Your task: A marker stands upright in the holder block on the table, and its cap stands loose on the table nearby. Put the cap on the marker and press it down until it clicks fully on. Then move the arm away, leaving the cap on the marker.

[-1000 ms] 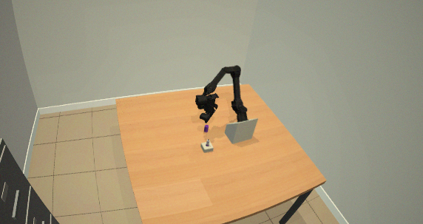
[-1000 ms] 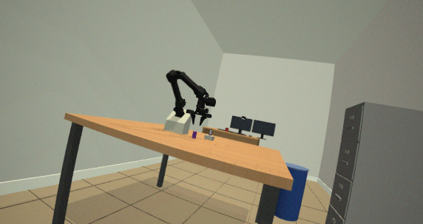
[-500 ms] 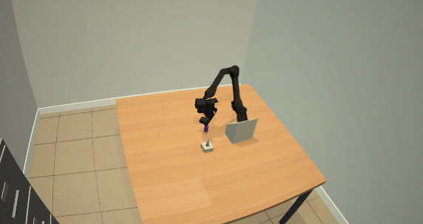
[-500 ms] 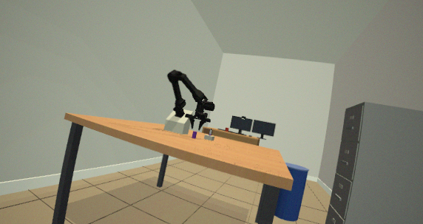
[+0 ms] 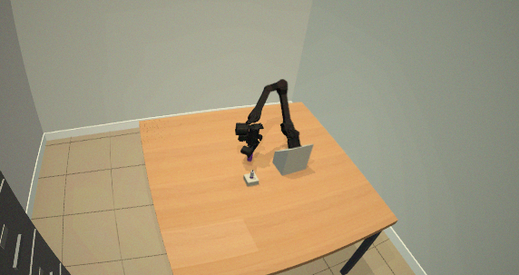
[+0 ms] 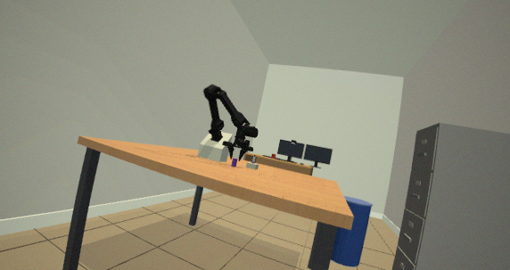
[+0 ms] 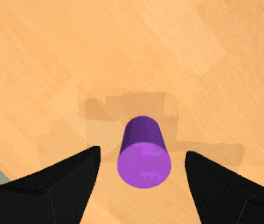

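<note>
A purple cap [image 5: 250, 158] [image 6: 234, 162] [image 7: 143, 155] stands upright on the wooden table [image 5: 218, 219] [image 6: 285, 190]. My gripper [image 5: 249, 152] [image 6: 235, 154] [image 7: 143, 155] is open and hangs just above the cap, with a finger on each side and clear gaps between. The marker [image 5: 251, 173] [image 6: 253, 159] stands upright in a small grey holder block [image 5: 251, 183] [image 6: 251, 166] a short way in front of the cap. The marker is out of the wrist view.
A light grey box [image 5: 292, 160] [image 6: 215, 149] sits at the arm's base, right of the holder. In the exterior view a blue bin [image 6: 352, 233], a filing cabinet [image 6: 455, 197] and a desk with monitors [image 6: 303, 152] stand beyond the table.
</note>
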Controlling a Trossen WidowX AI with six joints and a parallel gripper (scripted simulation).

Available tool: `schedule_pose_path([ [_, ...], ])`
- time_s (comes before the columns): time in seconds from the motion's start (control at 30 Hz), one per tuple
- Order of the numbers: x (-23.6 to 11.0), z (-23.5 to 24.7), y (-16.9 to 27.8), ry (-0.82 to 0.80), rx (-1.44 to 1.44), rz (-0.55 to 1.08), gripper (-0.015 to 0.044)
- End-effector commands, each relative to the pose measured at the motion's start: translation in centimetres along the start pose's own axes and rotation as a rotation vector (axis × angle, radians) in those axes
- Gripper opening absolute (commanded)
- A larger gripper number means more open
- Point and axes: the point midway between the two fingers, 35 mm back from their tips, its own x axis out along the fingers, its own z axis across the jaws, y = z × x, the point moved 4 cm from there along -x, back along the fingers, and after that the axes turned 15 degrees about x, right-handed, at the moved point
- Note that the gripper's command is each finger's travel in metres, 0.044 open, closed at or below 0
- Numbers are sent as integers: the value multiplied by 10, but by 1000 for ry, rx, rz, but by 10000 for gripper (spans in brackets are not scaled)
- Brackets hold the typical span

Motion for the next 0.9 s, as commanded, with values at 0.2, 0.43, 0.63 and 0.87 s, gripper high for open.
schedule_pose_path([
  [0.2,17,0,2,-4,-6,3,250],
  [0.43,27,-1,2,-2,-6,1,250],
  [0.63,27,-1,2,-2,-6,1,138],
  [0.87,27,-2,1,-2,-6,1,92],
])
